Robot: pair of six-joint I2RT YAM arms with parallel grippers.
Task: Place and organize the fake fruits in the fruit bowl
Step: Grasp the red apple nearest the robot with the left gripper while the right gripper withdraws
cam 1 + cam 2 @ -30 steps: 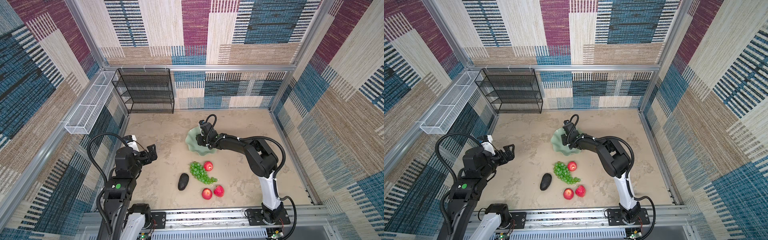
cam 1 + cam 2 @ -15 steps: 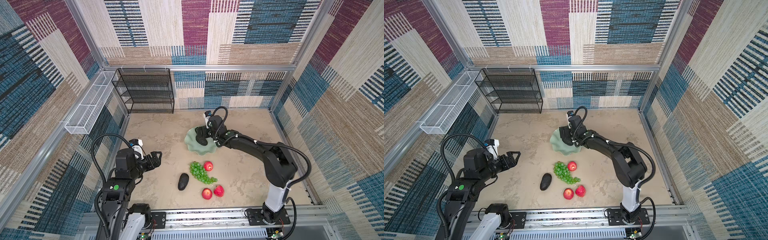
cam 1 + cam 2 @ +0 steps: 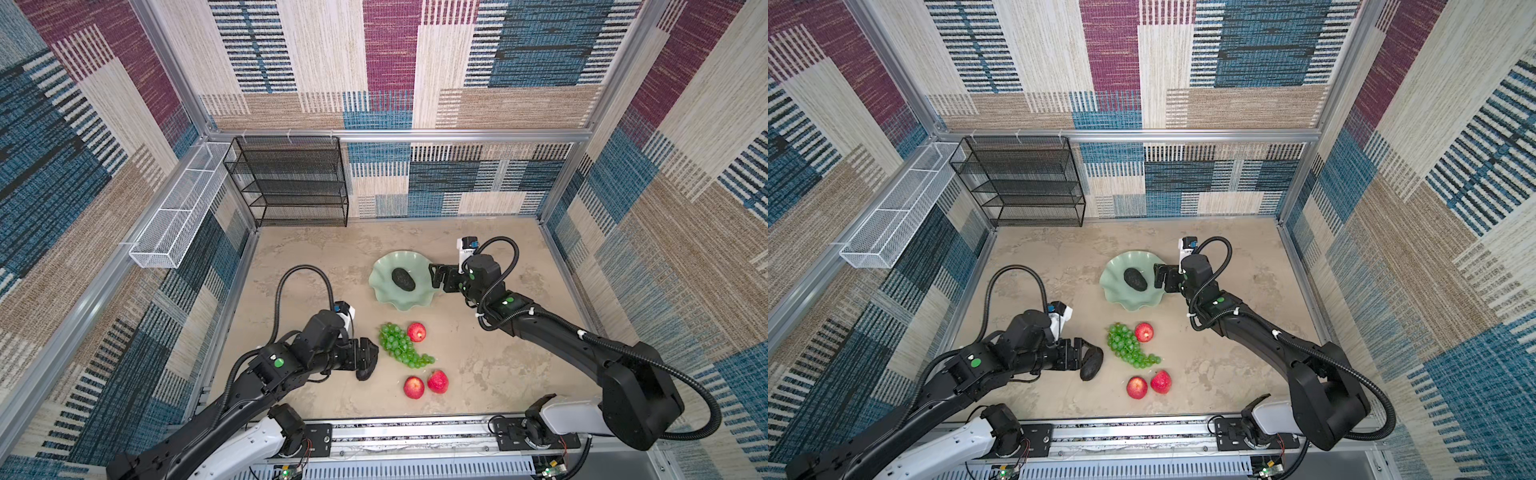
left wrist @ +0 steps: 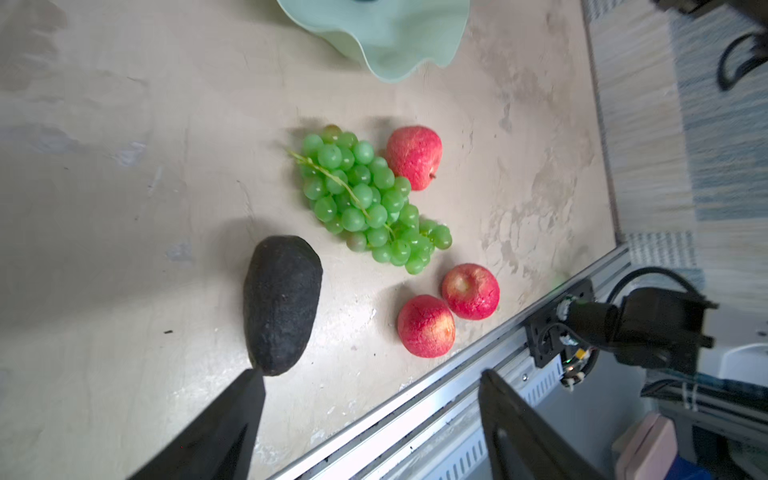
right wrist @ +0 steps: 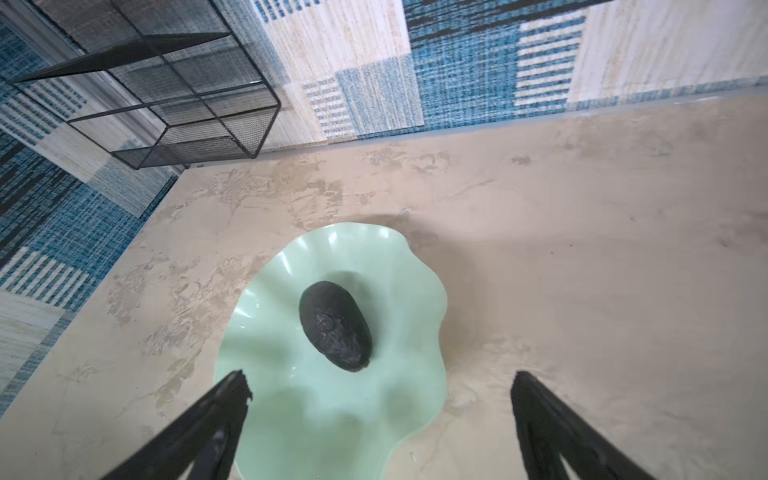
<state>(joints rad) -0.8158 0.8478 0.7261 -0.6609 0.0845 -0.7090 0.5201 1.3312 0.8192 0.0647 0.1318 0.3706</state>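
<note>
Mint-green bowl [image 3: 382, 291] held one avocado [image 3: 403, 279]; we found right gripper [image 3: 434, 277] gaping at its three o'clock, left gripper [image 4: 370, 374] spread, held above second avocado [image 4: 282, 303].

A black mesh rack [image 3: 291, 183] hangs above the mottled beige surface [image 3: 316, 257] against the patchwork back wall [image 3: 390, 62]. A long white wire basket [image 3: 178, 216] is fixed along the side wall, just beside the rack.

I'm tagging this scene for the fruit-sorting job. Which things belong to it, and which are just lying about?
Job: fruit bowl; avocado in the bowl; avocado outside the bowl; green grapes; red apple beside the grapes; two more red apples.
Lying about: black wire shelf rack; white mesh basket.
</note>
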